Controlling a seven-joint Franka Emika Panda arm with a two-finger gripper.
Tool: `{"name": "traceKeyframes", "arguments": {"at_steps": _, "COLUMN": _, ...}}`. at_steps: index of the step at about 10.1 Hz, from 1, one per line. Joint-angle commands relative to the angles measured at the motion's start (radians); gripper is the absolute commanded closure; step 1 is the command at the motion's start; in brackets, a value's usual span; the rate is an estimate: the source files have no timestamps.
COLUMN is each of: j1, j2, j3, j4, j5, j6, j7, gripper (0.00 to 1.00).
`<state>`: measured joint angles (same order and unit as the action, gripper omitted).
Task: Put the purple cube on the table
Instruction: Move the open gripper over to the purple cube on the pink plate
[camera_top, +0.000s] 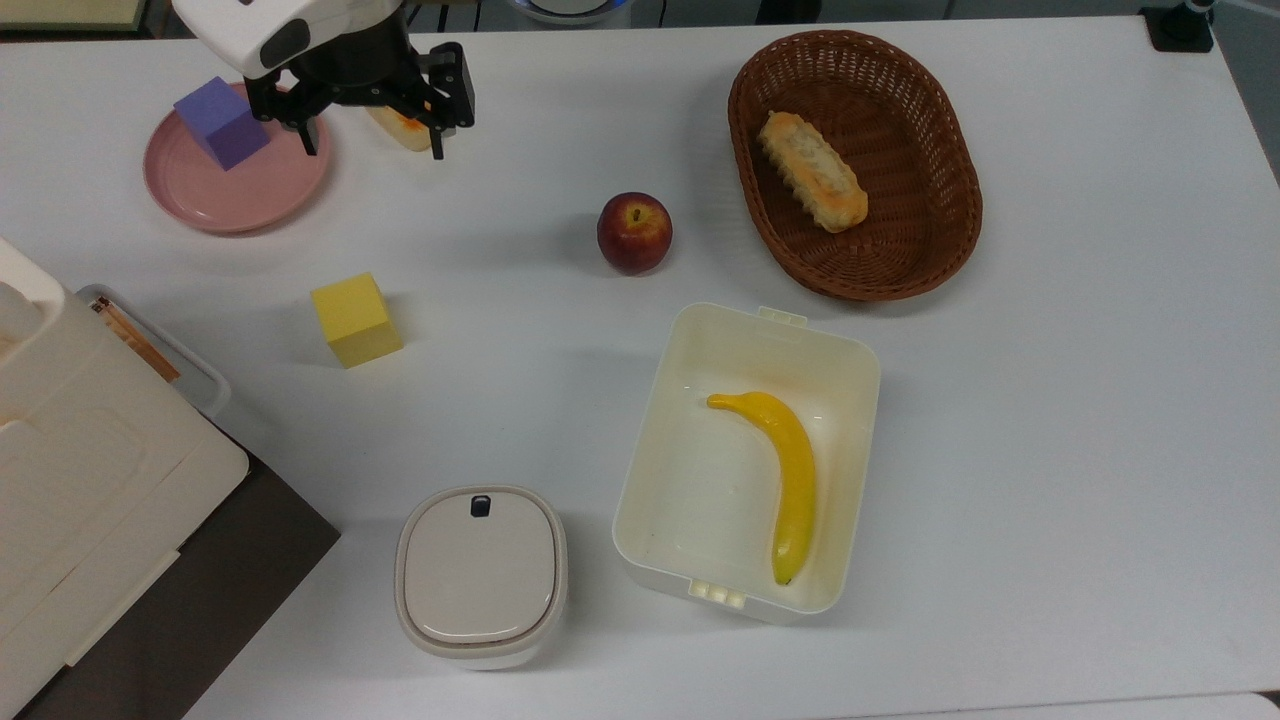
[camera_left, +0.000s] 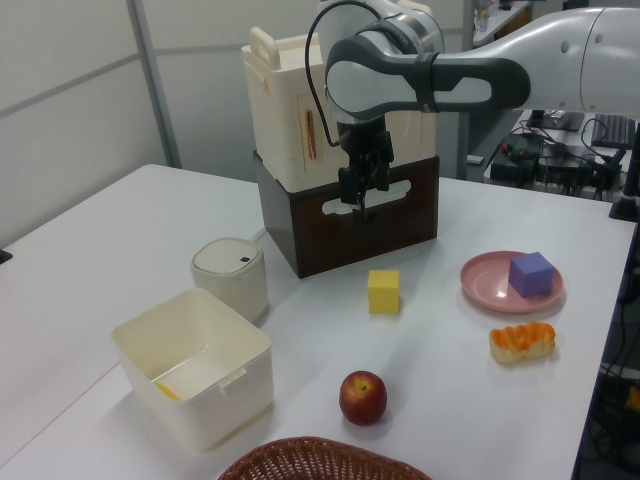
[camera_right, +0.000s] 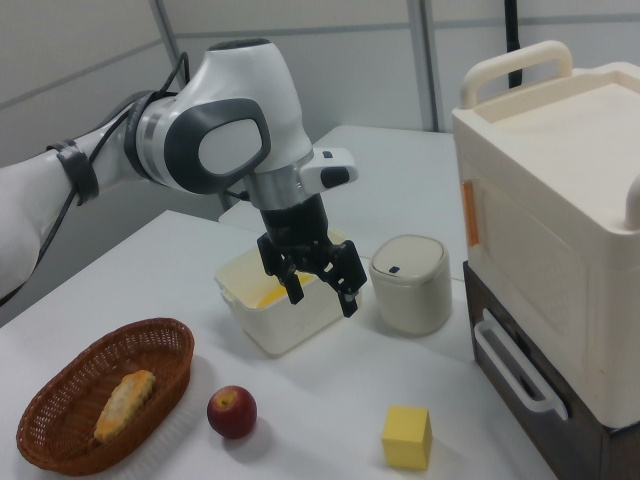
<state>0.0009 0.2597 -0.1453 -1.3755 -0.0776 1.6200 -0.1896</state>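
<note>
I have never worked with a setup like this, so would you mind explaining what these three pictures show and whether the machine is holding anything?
It is one robot arm ending in a two-finger gripper, filmed at one moment by three fixed cameras: one looking down from above and two from opposite sides of the table. The gripper is open, holds nothing and hangs in the air.

On the white table are a pink plate carrying the purple cube, a yellow cube, an apple, a wicker basket with a pastry, an open white box holding a banana, a small lidded container, another pastry beside the plate, and a large cream case on a dark base.
</note>
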Motion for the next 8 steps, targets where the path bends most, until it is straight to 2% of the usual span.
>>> {"name": "traceKeyframes", "arguments": {"at_steps": 1, "j1": 0.008, "j2": -0.025, "j3": -0.005, "j4": -0.026, "j5": 0.022, "j6": -0.036, "j7": 0.004, "gripper": 0.00}}
{"name": "traceKeyframes", "arguments": {"at_steps": 5, "j1": 0.005, "j2": -0.022, "j3": -0.002, "j4": -0.025, "j5": 0.025, "j6": -0.077, "j7": -0.001, "gripper": 0.00}}
{"name": "traceKeyframes", "arguments": {"at_steps": 7, "j1": 0.007, "j2": -0.022, "j3": -0.003, "j4": -0.027, "j5": 0.015, "j6": -0.095, "j7": -0.055, "gripper": 0.00}}
{"name": "traceKeyframes", "arguments": {"at_steps": 8, "j1": -0.011, "j2": -0.023, "j3": -0.013, "j4": -0.019, "j5": 0.009, "j6": -0.156, "j7": -0.076, "gripper": 0.00}}
